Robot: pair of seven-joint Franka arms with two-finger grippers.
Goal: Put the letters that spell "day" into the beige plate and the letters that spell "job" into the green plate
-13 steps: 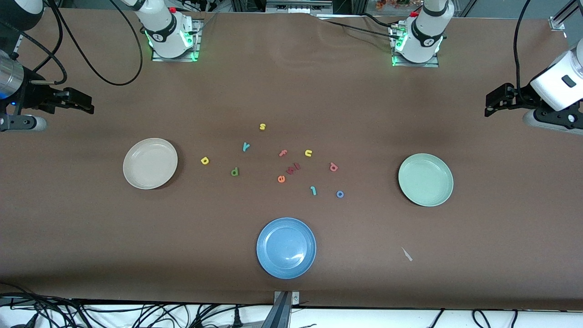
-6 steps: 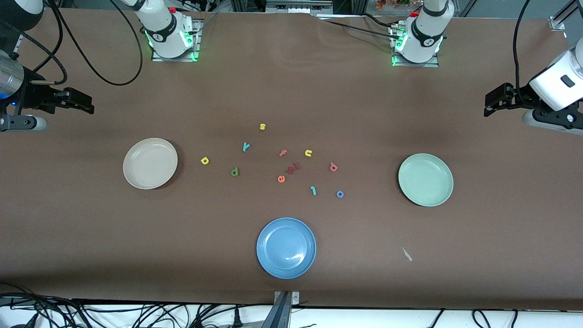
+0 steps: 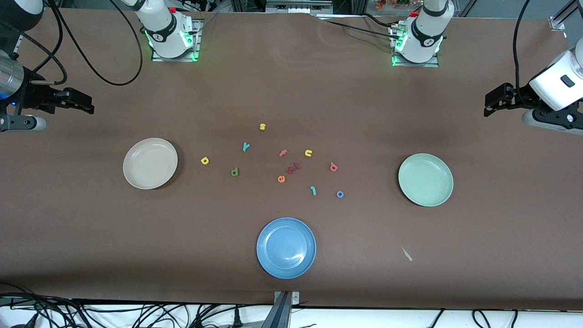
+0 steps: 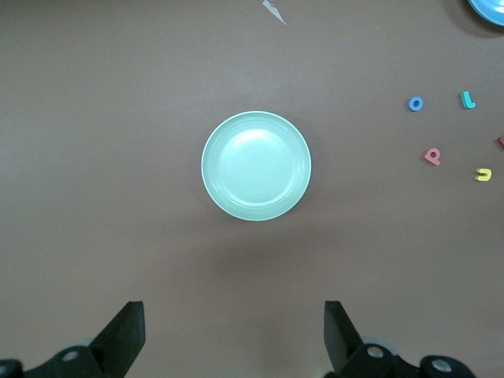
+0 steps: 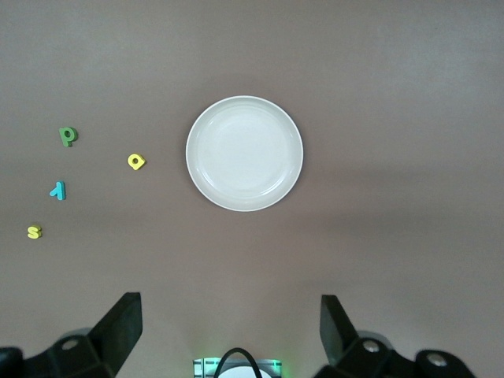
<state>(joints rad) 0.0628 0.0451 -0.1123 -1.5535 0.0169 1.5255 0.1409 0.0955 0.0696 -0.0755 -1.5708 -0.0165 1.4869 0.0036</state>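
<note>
The beige plate (image 3: 150, 163) (image 5: 244, 153) lies toward the right arm's end, the green plate (image 3: 425, 179) (image 4: 256, 165) toward the left arm's end. Between them lie the yellow a (image 3: 204, 160), green d (image 3: 235, 171), teal y (image 3: 246, 146), red b (image 3: 333, 167), teal j (image 3: 313, 190) and blue o (image 3: 340, 194). Both plates hold nothing. My right gripper (image 3: 84, 104) (image 5: 230, 303) hangs open high over the table's end past the beige plate. My left gripper (image 3: 489, 107) (image 4: 234, 311) hangs open high past the green plate. Neither holds anything.
A blue plate (image 3: 286, 247) lies nearest the front camera. Other letters sit among the task's own: yellow s (image 3: 262, 126), pink f (image 3: 283, 153), yellow u (image 3: 308, 153), orange e (image 3: 281, 179), dark red letters (image 3: 294, 168). A white scrap (image 3: 406, 254) lies near the front edge.
The left arm's hand has not shifted. The plates, the letters and the right arm have not moved.
</note>
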